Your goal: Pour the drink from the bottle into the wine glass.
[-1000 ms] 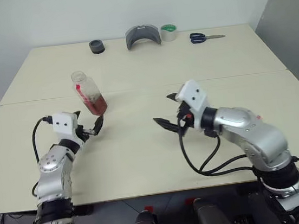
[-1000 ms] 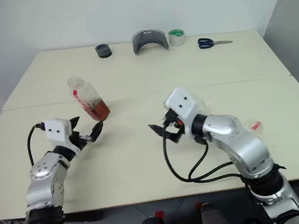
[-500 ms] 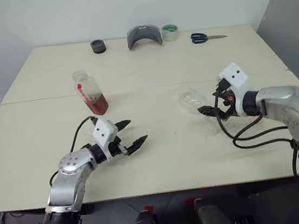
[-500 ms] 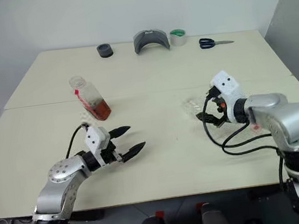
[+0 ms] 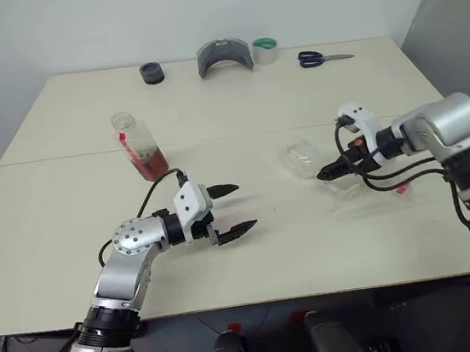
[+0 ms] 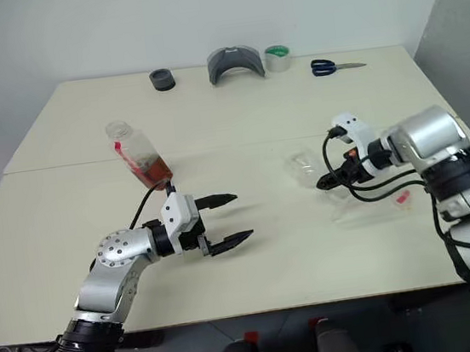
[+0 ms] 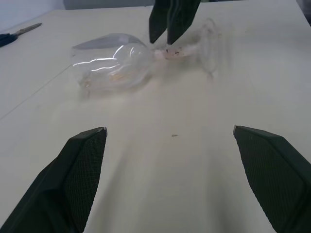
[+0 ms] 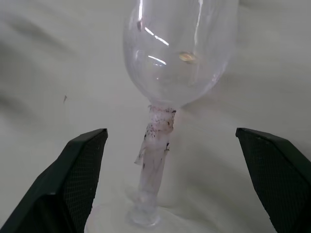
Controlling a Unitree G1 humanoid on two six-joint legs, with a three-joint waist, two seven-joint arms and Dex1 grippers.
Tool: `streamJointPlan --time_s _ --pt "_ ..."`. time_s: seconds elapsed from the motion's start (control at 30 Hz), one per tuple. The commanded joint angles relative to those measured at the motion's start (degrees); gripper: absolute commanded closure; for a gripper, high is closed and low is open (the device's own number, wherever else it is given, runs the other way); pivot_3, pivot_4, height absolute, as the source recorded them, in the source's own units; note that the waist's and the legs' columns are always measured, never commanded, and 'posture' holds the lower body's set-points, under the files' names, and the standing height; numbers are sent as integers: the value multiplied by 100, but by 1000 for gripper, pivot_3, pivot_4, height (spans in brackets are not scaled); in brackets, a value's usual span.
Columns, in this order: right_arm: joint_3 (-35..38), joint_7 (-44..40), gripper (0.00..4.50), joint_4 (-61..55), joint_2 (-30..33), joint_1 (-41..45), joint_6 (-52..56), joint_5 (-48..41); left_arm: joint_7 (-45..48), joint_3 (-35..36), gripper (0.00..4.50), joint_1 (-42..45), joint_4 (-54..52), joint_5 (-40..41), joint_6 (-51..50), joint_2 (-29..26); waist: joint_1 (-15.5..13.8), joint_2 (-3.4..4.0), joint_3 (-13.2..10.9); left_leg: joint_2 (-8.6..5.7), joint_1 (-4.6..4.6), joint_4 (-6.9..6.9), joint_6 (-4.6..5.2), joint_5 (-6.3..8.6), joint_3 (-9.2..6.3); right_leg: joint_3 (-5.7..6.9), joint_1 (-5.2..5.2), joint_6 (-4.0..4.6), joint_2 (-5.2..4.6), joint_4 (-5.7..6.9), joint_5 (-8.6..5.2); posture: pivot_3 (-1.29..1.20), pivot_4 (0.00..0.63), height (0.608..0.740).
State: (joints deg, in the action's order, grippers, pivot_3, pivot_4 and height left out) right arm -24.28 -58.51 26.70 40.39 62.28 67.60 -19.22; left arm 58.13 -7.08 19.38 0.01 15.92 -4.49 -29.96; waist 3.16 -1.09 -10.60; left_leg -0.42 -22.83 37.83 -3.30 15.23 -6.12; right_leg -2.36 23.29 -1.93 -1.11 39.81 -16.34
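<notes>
the wine glass [image 5: 312, 160] lies on its side on the counter [image 5: 235, 107], bowl toward the middle and foot toward the robot's right, so the step in hand looks like setting it upright before any pouring. the right gripper [image 5: 330, 170] hangs just over the stem, its fingers [image 8: 73, 184] spread wide and holding nothing; in the right wrist view the stem sits between them, with the bowl beyond. the left gripper [image 5: 233, 208] hovers near the counter's middle, well apart from the glass and aimed toward it, its fingers [image 7: 73, 174] also released and empty.

the bottle [image 5: 139, 145] stands upright well to the robot's left, uncapped as far as can be told, with the drink [image 5: 150, 163] filling its lower part. a small red-and-white piece, perhaps the cap [image 5: 401, 191], lies on the counter to the right of the glass.

the next move likely calls for the right fingers to close on the thin stem and swing the glass onto its foot. the glass may roll as it is gripped. the left gripper would then need to go back for the bottle.
</notes>
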Motion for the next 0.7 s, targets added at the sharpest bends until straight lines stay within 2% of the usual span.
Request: streamJointPlan --time_s 0.03,0.23,0.3,0.43,0.67,0.7 --pt "-248 -474 0 639 -153 364 -328 305 16 -10 14 83 -9 -50 182 46 -1 0 0 0 0 0 0 0 0 0 0 0 -1 0 0 0 150 740" --pt "-465 -946 0 1722 -515 701 -867 864 -29 -4 14 34 59 -124 321 125 -2 2 -1 -1 -1 0 0 0 -2 1 1 0 -4 1 0 0 150 740" --pt "-451 -1064 366 1965 -624 800 -967 997 -41 4 0 1 64 -137 355 134 -1 4 -3 -1 0 0 0 0 -1 0 2 0 -4 2 0 0 150 740" --pt "-442 -1302 1639 2231 -745 911 -1049 1231 -64 -7 0 -21 91 -165 417 161 5 5 -3 -1 0 0 0 0 0 -1 3 0 -3 4 0 0 150 740" --pt "-262 -1429 4192 2379 -860 952 -995 1428 25 38 0 68 238 -70 392 216 6 6 -3 -2 0 0 -1 0 -1 0 3 0 -5 5 0 0 150 740" --pt "-213 -1404 4325 2377 -868 937 -972 1435 66 58 0 78 225 -15 327 203 7 8 -5 -2 0 1 -1 0 0 -1 3 0 -4 6 0 0 150 740"
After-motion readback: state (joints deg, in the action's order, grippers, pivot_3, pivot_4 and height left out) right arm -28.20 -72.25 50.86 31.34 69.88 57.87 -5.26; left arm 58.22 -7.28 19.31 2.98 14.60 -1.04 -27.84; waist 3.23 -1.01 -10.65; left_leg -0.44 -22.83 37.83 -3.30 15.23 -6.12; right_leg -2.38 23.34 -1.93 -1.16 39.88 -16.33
